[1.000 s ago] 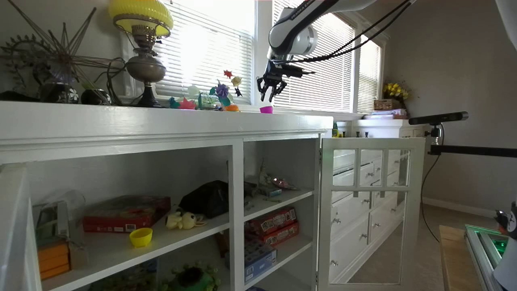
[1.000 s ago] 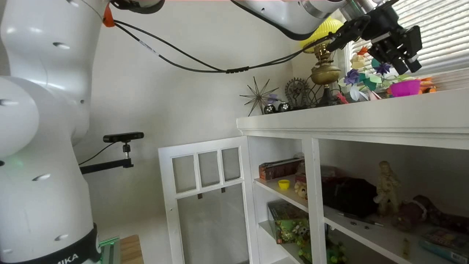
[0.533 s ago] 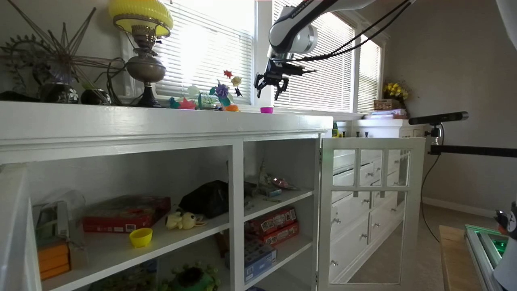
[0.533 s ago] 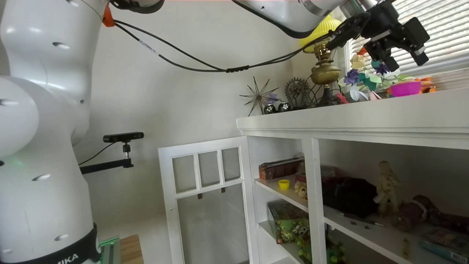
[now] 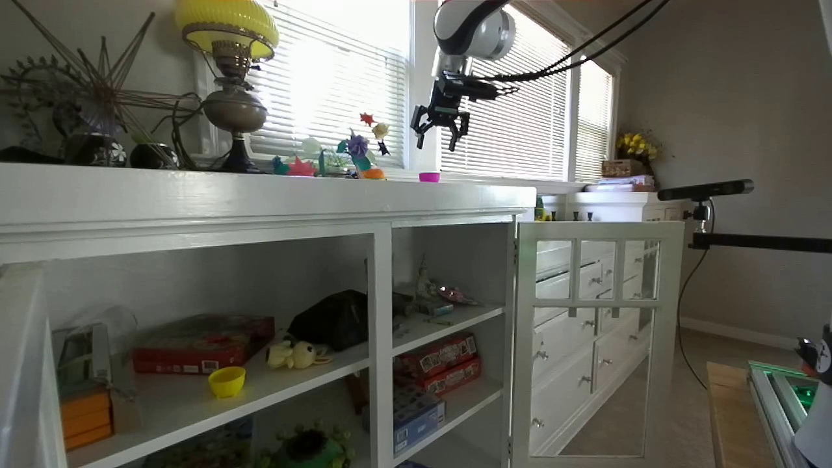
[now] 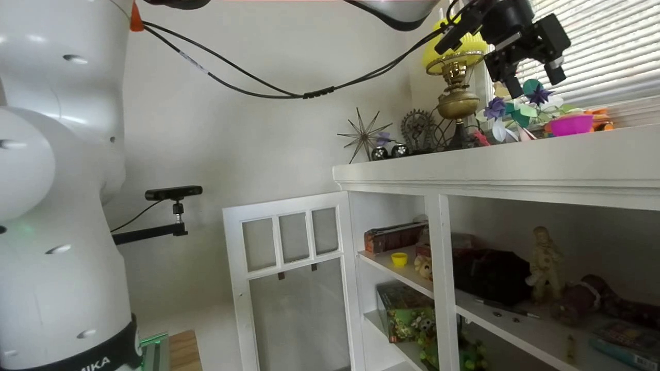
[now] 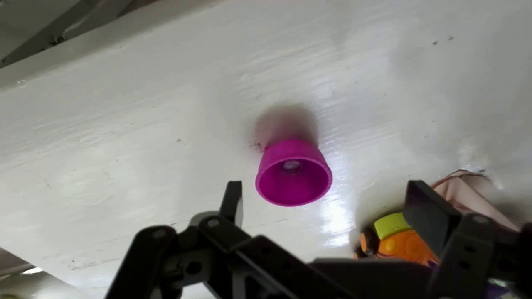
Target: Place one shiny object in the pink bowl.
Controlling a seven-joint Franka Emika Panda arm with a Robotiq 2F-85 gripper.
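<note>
Wrist view: the pincer [image 7: 324, 197] hung wide and empty, likely because what dimly seemed a shiny object [image 7: 291, 165] lay in the pink bowl [image 7: 294, 189] below.

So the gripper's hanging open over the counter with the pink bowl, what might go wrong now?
If the open gripper comes down, it could tip the pink bowl and spill the small shiny thing inside. In the wrist view the orange toy is partly hidden by the gripper, so lowering might knock it too. A sideways swing might catch the flowers, though how near they stand is hard to judge.
</note>
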